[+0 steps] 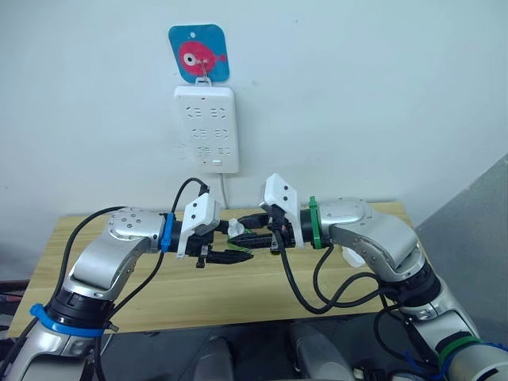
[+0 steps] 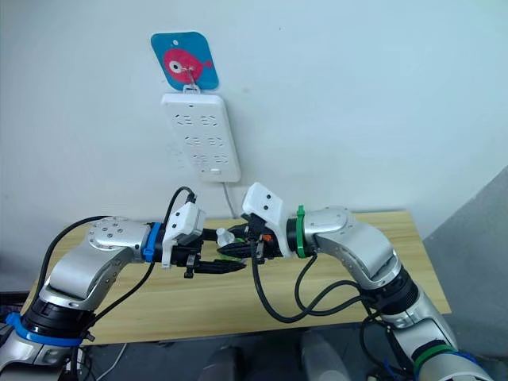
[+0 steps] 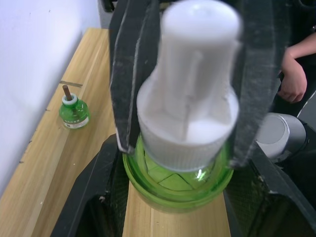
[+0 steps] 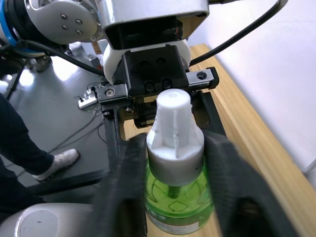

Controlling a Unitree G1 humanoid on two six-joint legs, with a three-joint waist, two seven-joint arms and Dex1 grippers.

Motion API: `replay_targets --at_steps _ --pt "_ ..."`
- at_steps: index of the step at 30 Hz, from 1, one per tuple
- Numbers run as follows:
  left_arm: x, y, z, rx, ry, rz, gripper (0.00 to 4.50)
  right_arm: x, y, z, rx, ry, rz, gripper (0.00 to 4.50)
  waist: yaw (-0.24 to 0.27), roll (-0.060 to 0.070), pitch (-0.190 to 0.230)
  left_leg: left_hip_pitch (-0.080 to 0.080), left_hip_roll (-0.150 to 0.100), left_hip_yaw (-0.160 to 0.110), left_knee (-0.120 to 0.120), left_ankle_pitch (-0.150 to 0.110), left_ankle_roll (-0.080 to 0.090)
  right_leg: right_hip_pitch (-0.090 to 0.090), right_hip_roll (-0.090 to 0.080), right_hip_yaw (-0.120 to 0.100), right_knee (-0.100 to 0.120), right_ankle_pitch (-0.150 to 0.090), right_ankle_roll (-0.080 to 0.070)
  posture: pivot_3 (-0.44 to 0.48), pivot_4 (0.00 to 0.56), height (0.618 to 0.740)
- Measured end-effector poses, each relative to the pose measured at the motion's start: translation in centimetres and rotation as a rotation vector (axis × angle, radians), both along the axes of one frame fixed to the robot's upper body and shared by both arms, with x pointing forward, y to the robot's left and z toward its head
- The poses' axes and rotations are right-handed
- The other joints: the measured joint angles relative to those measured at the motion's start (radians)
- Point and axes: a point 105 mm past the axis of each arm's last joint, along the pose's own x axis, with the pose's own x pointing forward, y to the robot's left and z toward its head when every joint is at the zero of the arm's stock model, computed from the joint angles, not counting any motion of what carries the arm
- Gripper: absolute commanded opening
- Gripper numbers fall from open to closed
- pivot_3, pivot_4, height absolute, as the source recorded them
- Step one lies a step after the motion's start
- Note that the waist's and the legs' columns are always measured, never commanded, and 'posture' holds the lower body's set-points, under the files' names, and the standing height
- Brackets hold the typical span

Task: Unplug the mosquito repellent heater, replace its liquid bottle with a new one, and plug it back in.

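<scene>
- Right wrist view: the left gripper pinches the green bottle (image 4: 177, 200) by its body.
- The right gripper clamps the white cap (image 3: 190, 94) (light, smooth plastic, probably slippery; hold the ribbed skirt).

Soft, even indoor light fills the scene, leaving the white wall (image 1: 357, 95) bright with only faint shadows. In the left wrist view, the white cap (image 3: 190, 94) and black fingers (image 3: 126, 74) are blurred; the wooden surface (image 3: 44, 173) behind looks sharper.

Silver arms with black cables, white wrist housings, black-fingered grippers, apparently blue bands left, green right
</scene>
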Motion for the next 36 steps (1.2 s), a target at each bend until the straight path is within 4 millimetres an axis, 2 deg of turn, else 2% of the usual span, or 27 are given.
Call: replay_targets --at_steps 7,8,13,16,22,27,36 --pt "0.1 -0.2 0.3 -0.043 -0.005 0.008 2.27 0.0 0.0 0.5 0.025 -0.02 0.013 1.08 -0.001 0.001 -0.019 0.0 0.0 -0.001 0.0 0.001 0.0 0.0 0.0 -0.001 0.001 0.0 -0.001 -0.099 0.05 0.729" --pt "0.2 -0.3 0.4 -0.065 0.001 0.013 3.0 0.1 -0.1 0.6 0.033 -0.02 0.009 1.08 -0.001 0.001 -0.024 0.0 0.0 -0.001 0.0 0.001 0.0 0.001 0.0 -0.001 0.001 0.0 -0.001 -0.099 0.05 0.729" --pt "0.6 -0.1 0.2 -0.082 0.014 0.032 4.49 0.3 -0.5 1.7 0.096 -0.005 0.002 1.08 -0.004 0.001 -0.038 0.005 0.0 -0.001 0.0 0.001 0.001 0.005 0.001 -0.001 0.001 0.0 -0.001 -0.104 0.037 0.729" --pt "0.9 0.4 -0.1 -0.089 0.04 0.048 4.5 0.7 -1.2 2.4 0.129 0.003 -0.021 1.08 -0.005 0.0 -0.04 0.013 0.0 -0.001 0.0 0.001 0.001 0.013 0.001 -0.001 0.0 -0.002 0.003 -0.109 0.03 0.729" --pt "1.1 0.6 1.2 -0.202 0.119 0.085 4.5 1.1 -1.9 2.8 0.141 0.019 -0.045 1.08 -0.008 0.001 -0.049 0.013 0.0 -0.001 -0.001 0.001 0.001 0.013 0.001 -0.001 0.001 -0.002 0.003 -0.11 0.027 0.729" --pt "0.6 0.1 2.6 -0.234 0.145 0.035 4.5 0.9 -1.8 2.8 0.146 0.035 -0.034 1.08 -0.014 0.001 -0.057 0.013 0.0 -0.002 -0.001 0.001 0.001 0.013 0.001 -0.001 0.001 -0.002 0.003 -0.109 0.028 0.729" --pt "0.8 -0.7 3.1 -0.254 0.146 0.009 4.5 0.7 -1.8 2.9 0.152 0.041 -0.026 1.08 -0.023 0.001 -0.062 0.014 0.0 -0.002 -0.001 0.001 0.001 0.014 0.001 -0.001 0.001 -0.002 0.003 -0.114 0.026 0.729"
